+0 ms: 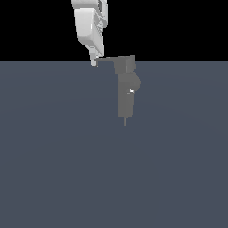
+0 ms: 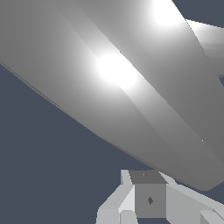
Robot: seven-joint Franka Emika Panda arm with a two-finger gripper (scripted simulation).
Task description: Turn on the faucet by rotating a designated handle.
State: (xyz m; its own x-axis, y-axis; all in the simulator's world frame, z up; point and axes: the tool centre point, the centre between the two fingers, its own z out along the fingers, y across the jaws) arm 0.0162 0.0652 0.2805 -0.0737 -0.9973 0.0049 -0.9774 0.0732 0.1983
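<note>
White two-fingered claw (image 1: 94,61), grip state unclear, meets the rigid, long thin grey lever handle (image 1: 107,59); push at its tip.

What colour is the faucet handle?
Plain grey, without any pattern. The handle shows best in the exterior view.
</note>
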